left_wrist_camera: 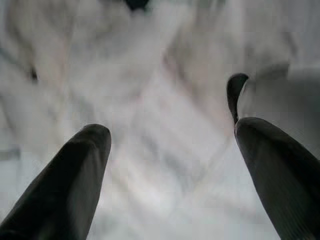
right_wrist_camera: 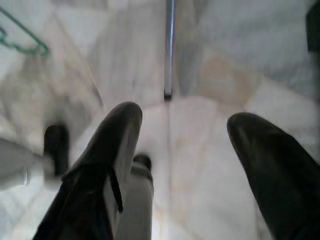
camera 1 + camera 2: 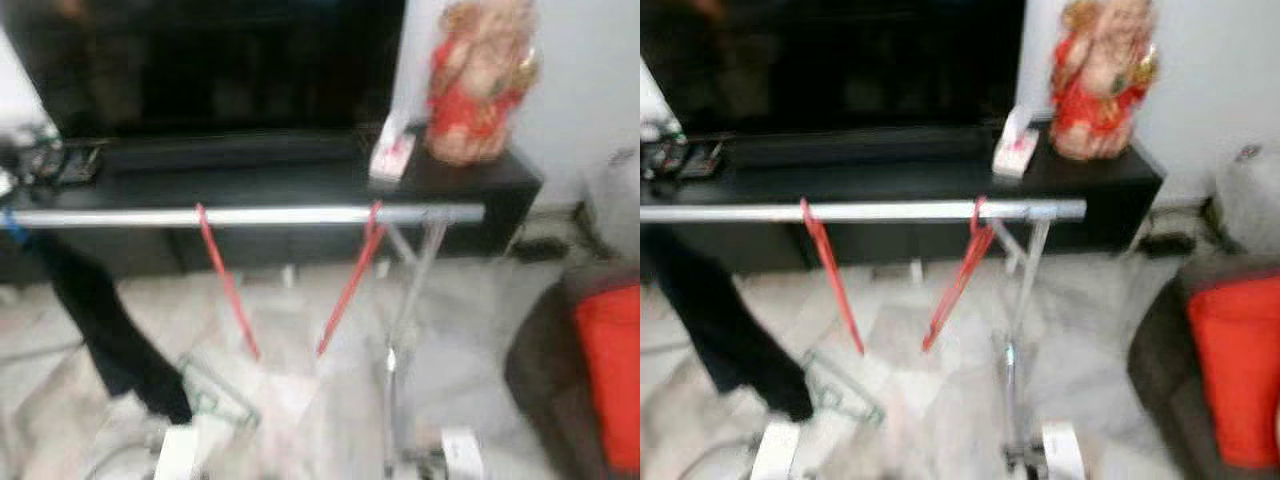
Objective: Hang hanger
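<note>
A red hanger (image 3: 895,275) is hooked over the silver rail (image 3: 860,211), so it dangles freely. A green hanger (image 3: 840,390) lies on the floor (not hung yet). Both the left gripper (image 1: 170,150) and right gripper (image 2: 182,145) are spread wide, holding nothing.

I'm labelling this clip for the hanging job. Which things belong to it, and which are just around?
Job: silver rail, red hanger on it, green hanger on the floor, open left hand, open right hand.
Around: black garment, figurine, black cabinet.
</note>
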Available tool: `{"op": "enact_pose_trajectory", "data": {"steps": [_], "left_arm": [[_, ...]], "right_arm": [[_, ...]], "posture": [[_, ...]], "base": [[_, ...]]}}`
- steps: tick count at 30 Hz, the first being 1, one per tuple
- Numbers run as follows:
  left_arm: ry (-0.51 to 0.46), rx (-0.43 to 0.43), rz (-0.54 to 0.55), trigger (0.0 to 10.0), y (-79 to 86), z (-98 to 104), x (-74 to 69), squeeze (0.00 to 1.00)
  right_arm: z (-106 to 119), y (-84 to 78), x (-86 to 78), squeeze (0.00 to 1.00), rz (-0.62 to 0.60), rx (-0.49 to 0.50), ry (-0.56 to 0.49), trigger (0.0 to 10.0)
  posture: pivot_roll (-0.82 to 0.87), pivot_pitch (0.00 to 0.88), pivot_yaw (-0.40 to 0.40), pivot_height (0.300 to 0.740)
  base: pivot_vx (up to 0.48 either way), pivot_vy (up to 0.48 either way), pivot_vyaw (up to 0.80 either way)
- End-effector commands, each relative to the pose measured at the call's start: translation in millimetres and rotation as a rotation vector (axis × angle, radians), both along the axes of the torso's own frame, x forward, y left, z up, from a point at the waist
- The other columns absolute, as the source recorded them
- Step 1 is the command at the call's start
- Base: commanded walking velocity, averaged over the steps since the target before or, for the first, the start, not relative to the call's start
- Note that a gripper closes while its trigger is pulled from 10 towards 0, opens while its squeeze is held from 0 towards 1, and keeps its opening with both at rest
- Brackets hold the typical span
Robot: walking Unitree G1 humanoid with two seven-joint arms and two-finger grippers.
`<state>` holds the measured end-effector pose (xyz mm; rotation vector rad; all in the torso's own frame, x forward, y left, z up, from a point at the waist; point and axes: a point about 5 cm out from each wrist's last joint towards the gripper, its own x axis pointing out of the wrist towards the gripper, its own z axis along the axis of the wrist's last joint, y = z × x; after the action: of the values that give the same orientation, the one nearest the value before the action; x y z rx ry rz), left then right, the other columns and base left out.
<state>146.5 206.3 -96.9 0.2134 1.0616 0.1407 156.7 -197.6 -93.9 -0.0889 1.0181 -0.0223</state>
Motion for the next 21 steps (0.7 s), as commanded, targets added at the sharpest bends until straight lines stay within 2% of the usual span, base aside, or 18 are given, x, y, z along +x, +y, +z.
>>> {"op": "enact_pose_trajectory", "data": {"steps": [1, 12, 21], "left_arm": [[-0.034, 0.016, -0.020, 10.0, 2.9, 5.2, 11.6, 0.00], [-0.023, 0.020, -0.020, 10.0, 5.2, 4.0, 7.6, 0.00], [-0.033, 0.017, -0.007, 10.0, 6.0, 5.4, 11.0, 0.00]], "right_arm": [[-2.0, 4.2, -3.2, 0.00, -0.005, 0.011, 0.014, 10.0], [-2.2, 5.4, -3.2, 0.00, -0.004, 0.013, 0.013, 10.0], [-0.8, 4.6, 0.1, 0.00, -0.010, 0.013, 0.004, 10.0]], "posture": [[-0.10, 0.000, 0.004, 0.740], [-0.10, 0.000, 0.008, 0.740], [-0.10, 0.000, 0.006, 0.740]], "base": [[-0.285, 0.000, 0.00], [-0.284, 0.000, 0.00], [-0.284, 0.000, 0.00]]}}
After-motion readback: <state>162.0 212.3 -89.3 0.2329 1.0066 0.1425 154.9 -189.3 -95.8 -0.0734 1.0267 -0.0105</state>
